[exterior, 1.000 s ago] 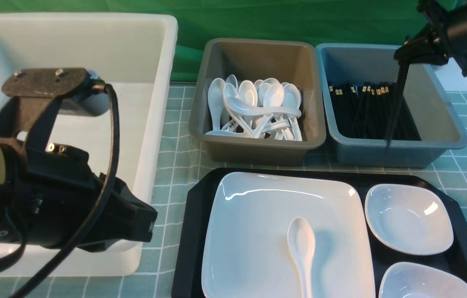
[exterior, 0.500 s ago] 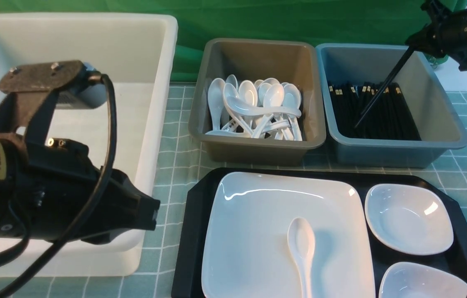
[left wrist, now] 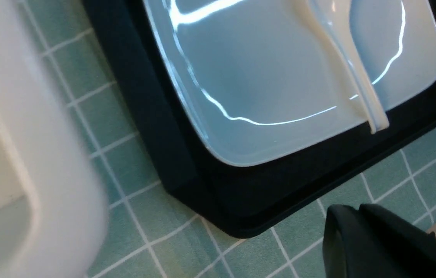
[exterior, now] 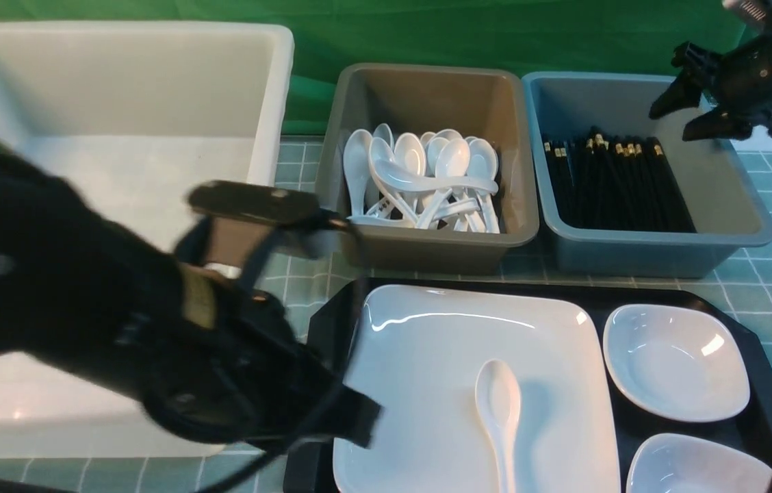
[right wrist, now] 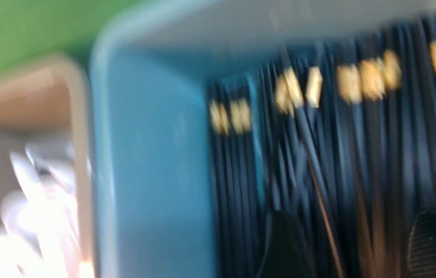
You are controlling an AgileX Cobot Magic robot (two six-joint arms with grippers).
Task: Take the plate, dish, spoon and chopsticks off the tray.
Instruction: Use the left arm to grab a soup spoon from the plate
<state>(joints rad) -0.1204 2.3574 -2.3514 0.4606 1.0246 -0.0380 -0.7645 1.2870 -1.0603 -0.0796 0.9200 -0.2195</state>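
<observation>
Spoon (exterior: 497,404) and plate (exterior: 468,342) are on the black tray (exterior: 673,291), the white spoon lying on the plate. Beside the plate on that tray sit two small white dishes, the far dish (exterior: 677,363) and the near dish (exterior: 701,469), the near one cut off by the view's edge. Chopsticks (exterior: 615,185) with gold bands lie bunched in the blue-grey bin (exterior: 660,239) beyond the tray; which pair is the task's, I cannot tell. The right gripper (exterior: 670,120) hangs over that bin, its fingers spread and empty. Left of the bin stands the brown bin (exterior: 427,243), full of white spoons (exterior: 420,171). The left gripper (exterior: 362,418), pressed together and holding nothing, hovers by the plate's left side, near the big white tub (exterior: 269,103).
</observation>
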